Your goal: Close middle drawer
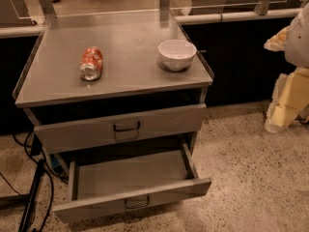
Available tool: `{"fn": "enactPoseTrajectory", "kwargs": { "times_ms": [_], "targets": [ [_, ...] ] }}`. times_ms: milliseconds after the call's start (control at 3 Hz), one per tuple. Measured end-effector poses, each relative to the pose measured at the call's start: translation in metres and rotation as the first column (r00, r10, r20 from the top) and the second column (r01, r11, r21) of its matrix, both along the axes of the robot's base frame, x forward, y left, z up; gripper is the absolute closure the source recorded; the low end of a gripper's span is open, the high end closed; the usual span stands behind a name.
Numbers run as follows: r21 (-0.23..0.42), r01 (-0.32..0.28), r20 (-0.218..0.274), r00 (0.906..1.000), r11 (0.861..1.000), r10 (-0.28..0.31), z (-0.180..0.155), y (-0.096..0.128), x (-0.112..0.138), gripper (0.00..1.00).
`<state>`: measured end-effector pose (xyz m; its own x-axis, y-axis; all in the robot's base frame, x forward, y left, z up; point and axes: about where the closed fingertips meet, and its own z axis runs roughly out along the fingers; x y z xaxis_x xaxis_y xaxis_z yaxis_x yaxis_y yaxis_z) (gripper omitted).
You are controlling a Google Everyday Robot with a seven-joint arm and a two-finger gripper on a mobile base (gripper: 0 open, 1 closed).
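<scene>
The middle drawer is standing pulled far out, so closing is all left to do. The gripper is hanging well right of it; it is open.

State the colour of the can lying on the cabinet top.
The can is orange-red with a silver end, camera view. The tool hangs far right.
</scene>
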<state>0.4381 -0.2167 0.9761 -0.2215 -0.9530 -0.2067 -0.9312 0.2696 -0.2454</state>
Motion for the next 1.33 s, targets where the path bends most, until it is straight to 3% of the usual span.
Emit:
{"fn": "enactPoseTrajectory", "kwargs": {
  "times_ms": [333, 667, 1000, 1333],
  "targets": [
    [0.000, 0.000, 0.000, 1.0000, 1.000, 0.000, 0.0000, 0.0000, 0.0000, 0.00],
    [0.000, 0.000, 0.000, 1.0000, 1.000, 0.000, 0.0000, 0.0000, 0.0000, 0.13],
    [0.000, 0.000, 0.000, 1.0000, 1.000, 0.000, 0.0000, 0.0000, 0.0000, 0.44],
    [0.000, 0.000, 0.000, 1.0000, 1.000, 0.000, 0.0000, 0.0000, 0.0000, 0.68]
  ]
}}
